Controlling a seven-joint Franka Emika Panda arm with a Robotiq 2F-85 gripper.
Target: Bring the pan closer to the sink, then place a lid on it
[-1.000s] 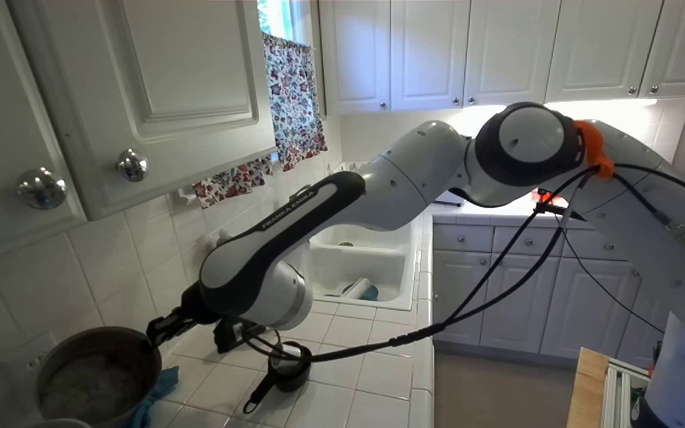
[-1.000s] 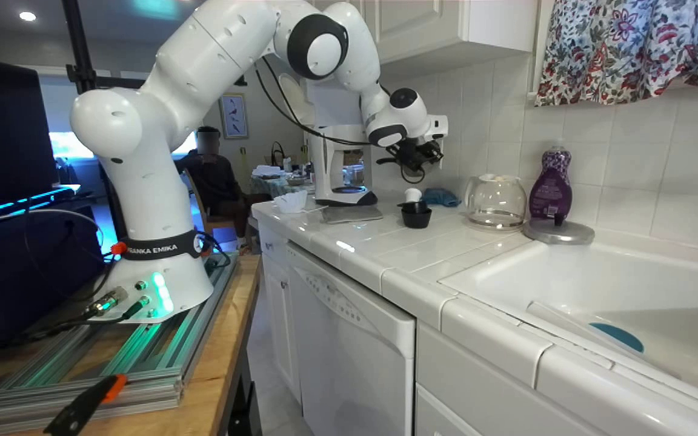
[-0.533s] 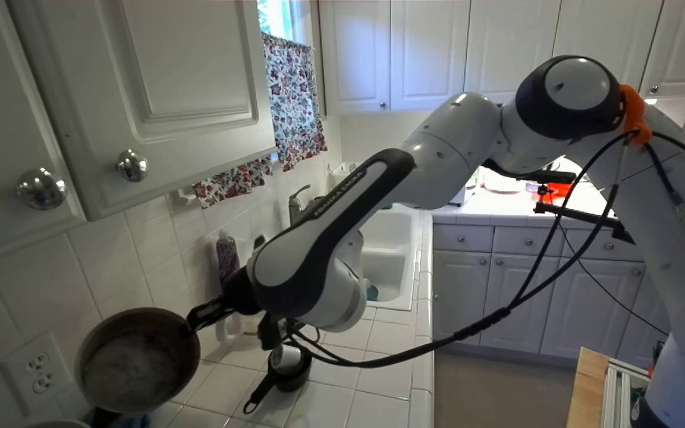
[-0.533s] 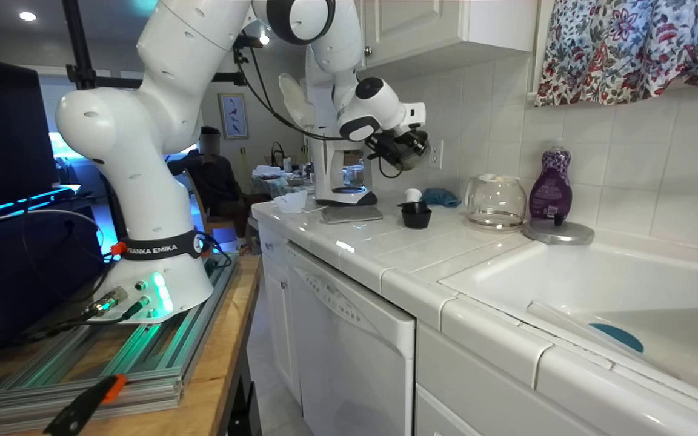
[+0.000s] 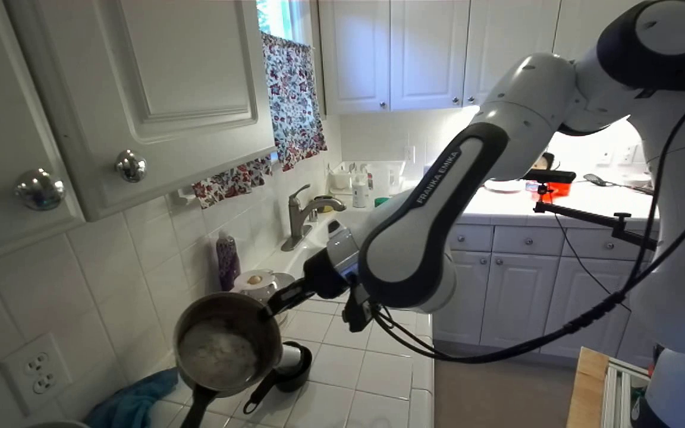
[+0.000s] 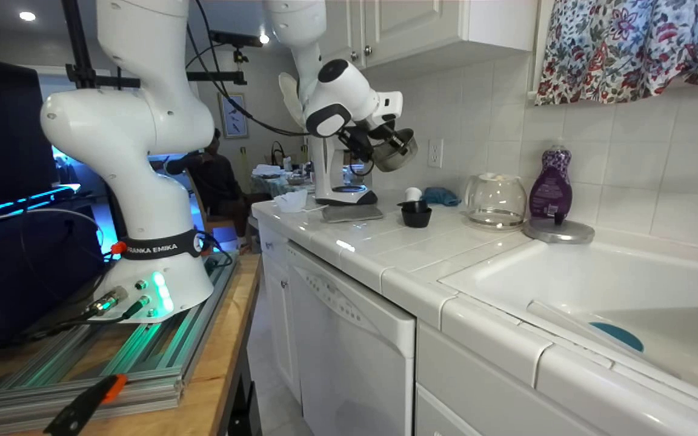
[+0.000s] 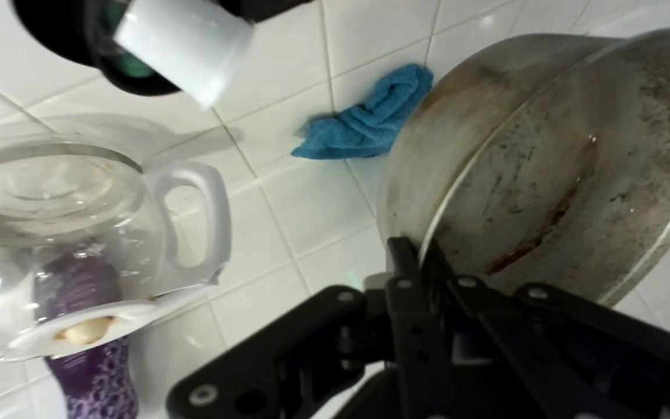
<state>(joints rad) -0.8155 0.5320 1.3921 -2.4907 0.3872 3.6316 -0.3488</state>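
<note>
Pan [image 7: 535,169] shifted in midair | tilted | dull grey-brown | inside seemingly stained

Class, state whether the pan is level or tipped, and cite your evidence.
Tipped. In an exterior view the pan hangs aslant above the counter; the wrist view shows the gripper pinching it at one edge only.

And the gripper [image 7: 422,250] pinches the stained metal pan [image 7: 538,169] by its rim — mottled inside facing us! Blue cloth [image 7: 370,119] on white tiles [image 7: 314,206], glass carafe [image 7: 154,273] at left (purple bottle [image 7: 99,375] showing through it).
</note>
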